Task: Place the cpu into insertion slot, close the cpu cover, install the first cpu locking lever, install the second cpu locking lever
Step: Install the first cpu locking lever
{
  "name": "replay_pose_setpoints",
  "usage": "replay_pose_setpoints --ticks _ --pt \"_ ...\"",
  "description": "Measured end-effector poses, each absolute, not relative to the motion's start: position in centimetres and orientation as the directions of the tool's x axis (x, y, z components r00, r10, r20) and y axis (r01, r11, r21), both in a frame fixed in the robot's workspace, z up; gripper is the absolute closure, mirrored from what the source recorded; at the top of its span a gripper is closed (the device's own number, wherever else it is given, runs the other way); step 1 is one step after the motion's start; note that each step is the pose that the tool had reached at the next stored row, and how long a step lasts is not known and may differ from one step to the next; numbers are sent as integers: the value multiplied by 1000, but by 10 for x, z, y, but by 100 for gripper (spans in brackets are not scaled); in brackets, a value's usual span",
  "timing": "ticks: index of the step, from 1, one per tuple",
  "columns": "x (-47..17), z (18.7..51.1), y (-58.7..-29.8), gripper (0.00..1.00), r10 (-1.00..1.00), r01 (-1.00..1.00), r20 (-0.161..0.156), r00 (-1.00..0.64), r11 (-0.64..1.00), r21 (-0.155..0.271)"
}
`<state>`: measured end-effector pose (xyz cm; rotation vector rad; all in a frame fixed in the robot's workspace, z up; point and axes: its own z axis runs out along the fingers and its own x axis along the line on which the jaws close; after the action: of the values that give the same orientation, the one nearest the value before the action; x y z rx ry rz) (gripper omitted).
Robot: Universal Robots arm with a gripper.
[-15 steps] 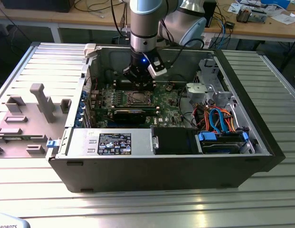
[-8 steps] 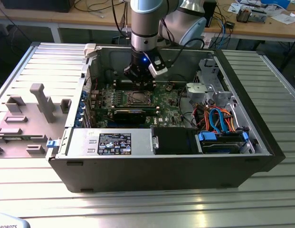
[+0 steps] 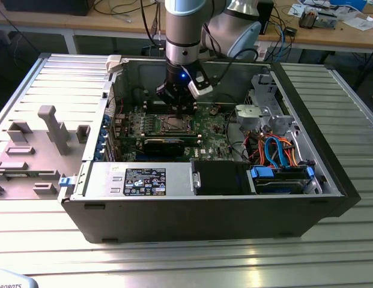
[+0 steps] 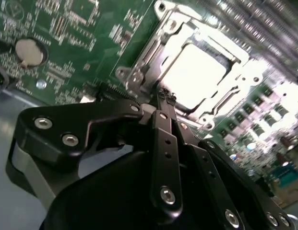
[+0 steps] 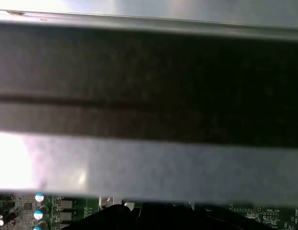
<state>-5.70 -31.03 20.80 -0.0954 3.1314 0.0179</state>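
Observation:
In the second wrist view the cpu (image 4: 196,73) lies flat with its bright silver top showing through the window of the cpu cover (image 4: 156,45), which lies down over it. The insertion slot's contact field is hidden beneath them. My gripper (image 4: 163,96) is shut, with its black fingertips pressed together at the near edge of the cover frame, and I see nothing between them. In the exterior view the gripper (image 3: 176,110) hangs just above the socket (image 3: 174,125) on the green motherboard (image 3: 210,129) inside the open computer case.
The case walls (image 3: 192,213) ring the board. A black card (image 3: 168,144) lies just in front of the socket. Drive bays and blue and orange cables (image 3: 276,153) are at the exterior view's right. A grey fixture plate (image 3: 36,150) lies to the left. The case wall (image 5: 149,163) is close in the first wrist view.

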Motion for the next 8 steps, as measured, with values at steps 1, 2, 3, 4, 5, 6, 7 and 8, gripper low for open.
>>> replay_pose_setpoints --ticks 1,2,3,4,5,6,7,8 --pt "-57 208 -313 89 -61 -61 -9 -998 998 7" --pt "-57 208 -315 89 -61 -61 -9 -998 998 4" --pt "-57 208 -317 89 -61 -61 -8 -998 998 0" --pt "-57 208 -320 89 -61 -61 -8 -998 998 -5" --pt "-57 208 -324 89 -61 -61 -8 -998 998 -10" --pt "-57 208 -327 89 -61 -61 -7 -998 998 -14" --pt "-57 208 -329 89 -61 -61 -7 -998 998 -16" --pt "-57 208 -332 89 -61 -61 -7 -998 998 -18"
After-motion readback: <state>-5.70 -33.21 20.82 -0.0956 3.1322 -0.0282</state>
